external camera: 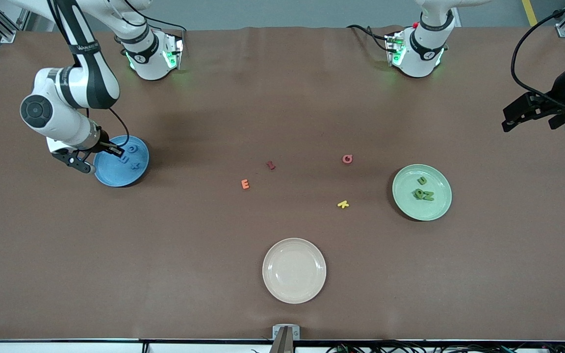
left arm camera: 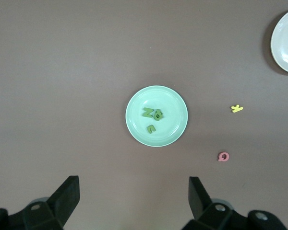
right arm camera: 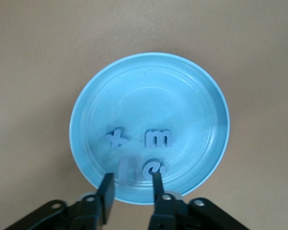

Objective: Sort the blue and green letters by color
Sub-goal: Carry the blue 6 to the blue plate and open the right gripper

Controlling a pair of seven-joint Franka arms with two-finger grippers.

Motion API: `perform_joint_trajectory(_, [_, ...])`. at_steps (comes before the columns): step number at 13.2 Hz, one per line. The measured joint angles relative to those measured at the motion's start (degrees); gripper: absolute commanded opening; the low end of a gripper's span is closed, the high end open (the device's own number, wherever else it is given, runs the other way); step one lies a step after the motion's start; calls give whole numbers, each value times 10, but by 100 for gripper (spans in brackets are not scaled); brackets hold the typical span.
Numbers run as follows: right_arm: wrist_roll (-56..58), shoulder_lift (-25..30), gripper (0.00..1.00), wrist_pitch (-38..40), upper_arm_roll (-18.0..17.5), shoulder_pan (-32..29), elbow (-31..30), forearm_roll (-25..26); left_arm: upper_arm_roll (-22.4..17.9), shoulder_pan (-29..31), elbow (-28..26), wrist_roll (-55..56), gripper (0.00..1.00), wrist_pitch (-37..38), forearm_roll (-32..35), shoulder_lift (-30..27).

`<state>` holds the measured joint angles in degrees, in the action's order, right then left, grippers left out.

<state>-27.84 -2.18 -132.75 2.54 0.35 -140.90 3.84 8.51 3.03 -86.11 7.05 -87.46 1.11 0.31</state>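
My right gripper (right arm camera: 132,184) hangs low over the blue plate (right arm camera: 182,86) at the right arm's end of the table. Its jaws stand apart, and a blurred blue letter (right arm camera: 128,168) sits loose between them, narrower than the gap. Three more blue letters lie in the plate: an x (right arm camera: 116,139), an m (right arm camera: 158,138) and a curled one (right arm camera: 153,168). In the front view the gripper (external camera: 115,151) is over the blue plate's (external camera: 111,176) rim. The green plate (external camera: 439,206) holds green letters (external camera: 423,193) in a small cluster. My left gripper (left arm camera: 133,189) waits open, high above the table.
A cream plate (external camera: 294,270) sits nearest the front camera, mid-table. Loose letters lie between the plates: orange E (external camera: 245,184), red I (external camera: 270,165), pink Q (external camera: 347,158) and yellow K (external camera: 343,204). The left wrist view shows the green plate (left arm camera: 175,103) below.
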Motion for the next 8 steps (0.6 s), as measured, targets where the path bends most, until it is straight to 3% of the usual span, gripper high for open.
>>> perform_joint_trajectory(8, [8, 0, 100, 30, -13, 16, 32, 1, 1, 1, 0, 0, 100, -5, 0, 0])
